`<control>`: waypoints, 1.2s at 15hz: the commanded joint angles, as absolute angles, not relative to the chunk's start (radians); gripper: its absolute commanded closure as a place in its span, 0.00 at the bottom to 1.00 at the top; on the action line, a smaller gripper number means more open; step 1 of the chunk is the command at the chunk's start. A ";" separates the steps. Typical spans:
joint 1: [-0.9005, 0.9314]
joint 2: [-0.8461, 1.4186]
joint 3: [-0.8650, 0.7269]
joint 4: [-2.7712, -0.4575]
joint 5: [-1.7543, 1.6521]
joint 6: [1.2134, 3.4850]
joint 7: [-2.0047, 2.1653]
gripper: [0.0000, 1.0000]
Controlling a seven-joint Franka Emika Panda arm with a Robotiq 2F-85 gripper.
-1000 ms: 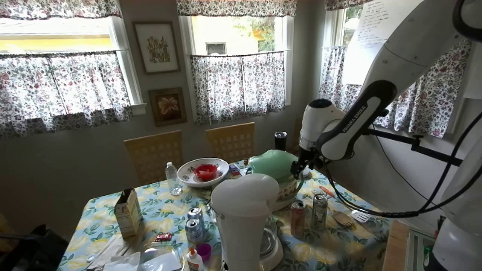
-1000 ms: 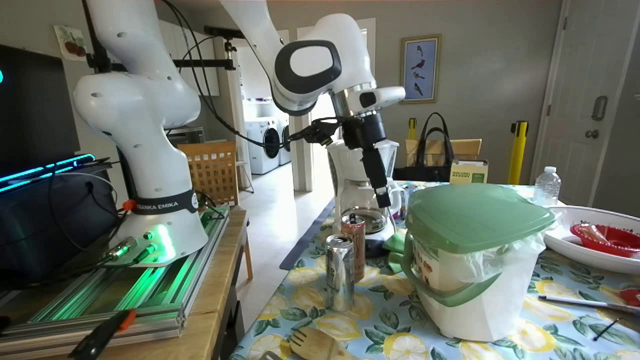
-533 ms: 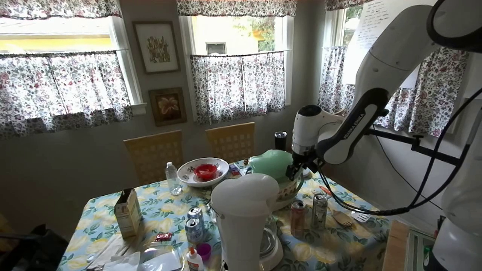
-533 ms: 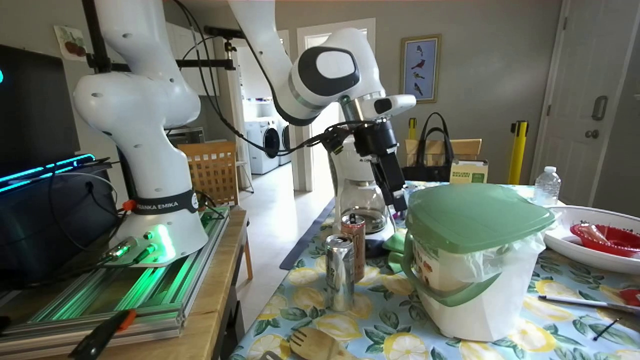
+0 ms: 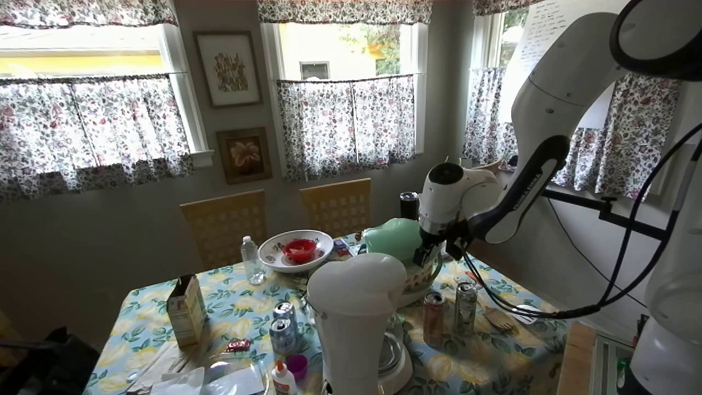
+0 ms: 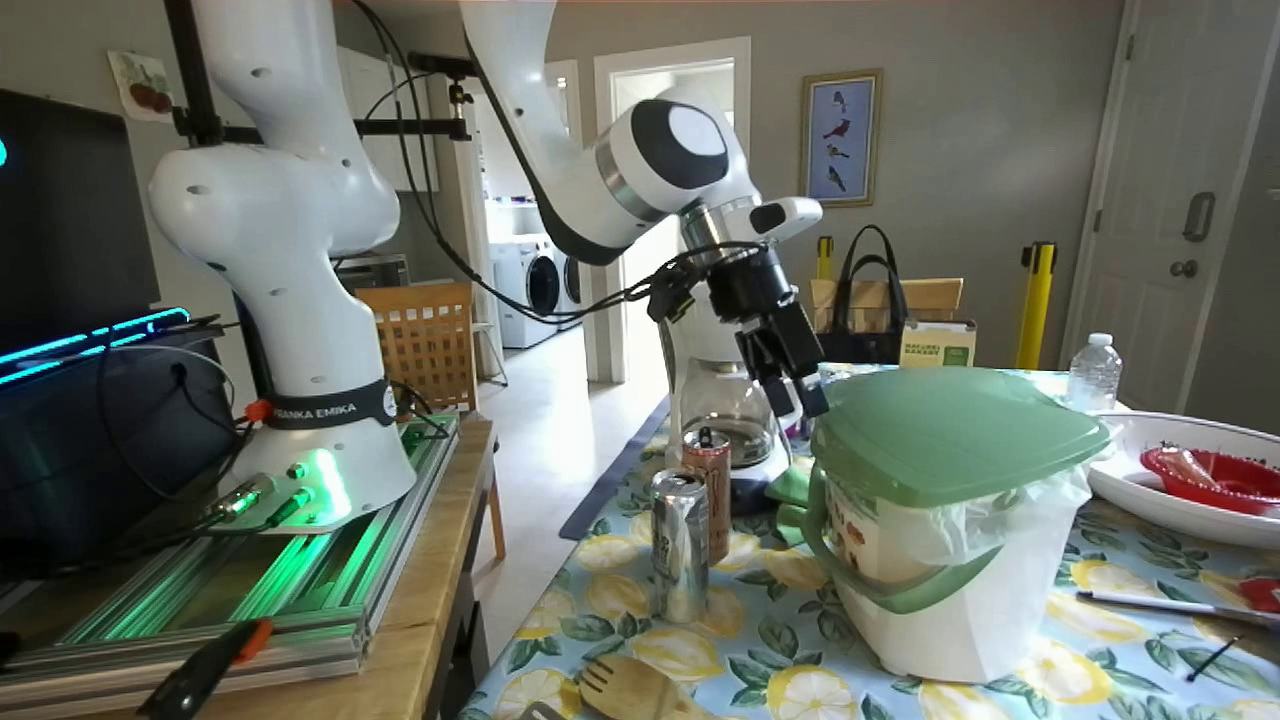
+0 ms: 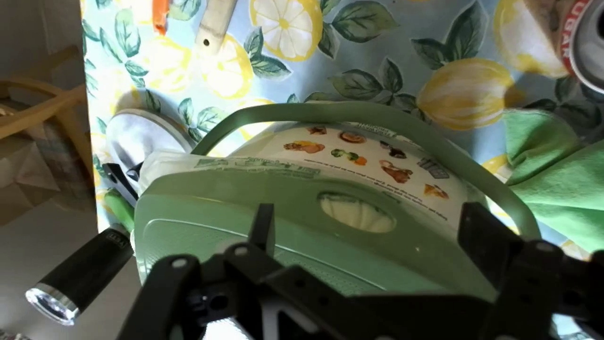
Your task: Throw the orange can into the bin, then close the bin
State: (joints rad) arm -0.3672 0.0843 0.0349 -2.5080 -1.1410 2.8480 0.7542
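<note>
The bin [image 6: 950,610] is a white pail with a green lid [image 6: 955,430] lying over its top. Bits of a clear liner poke out beneath the lid's rim. My gripper [image 7: 373,231] is open in the wrist view, its black fingers spread wide over the lid, and nothing is held. A small oval hole in the lid shows between them. In an exterior view the gripper [image 6: 798,402] points down beside the lid's edge; whether it touches cannot be told. The orange can [image 6: 707,500] stands upright on the table; its top also shows at the wrist view's corner.
A silver can [image 6: 680,560] stands by the orange one. The white coffee maker [image 5: 354,307] rises close to the bin. A green cloth [image 7: 557,179], wooden utensils [image 6: 635,690], a white bowl [image 5: 269,258] and a black tumbler [image 7: 82,271] lie around it.
My gripper has come down and closer to the bin's lid, tilting and turning so that both fingers show. The bin and the cans have stayed in place.
</note>
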 commanded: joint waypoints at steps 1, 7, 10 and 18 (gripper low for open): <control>-0.348 0.126 0.030 -2.461 -1.312 2.835 0.889 0.00; -0.337 0.175 0.034 -2.434 -1.485 2.805 1.022 0.00; -0.333 0.194 0.033 -2.422 -1.535 2.788 1.067 0.00; -0.334 0.214 0.039 -2.385 -1.714 2.776 1.246 0.00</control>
State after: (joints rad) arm -0.3439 0.1858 0.0358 -2.4172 -1.6397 2.7940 1.1578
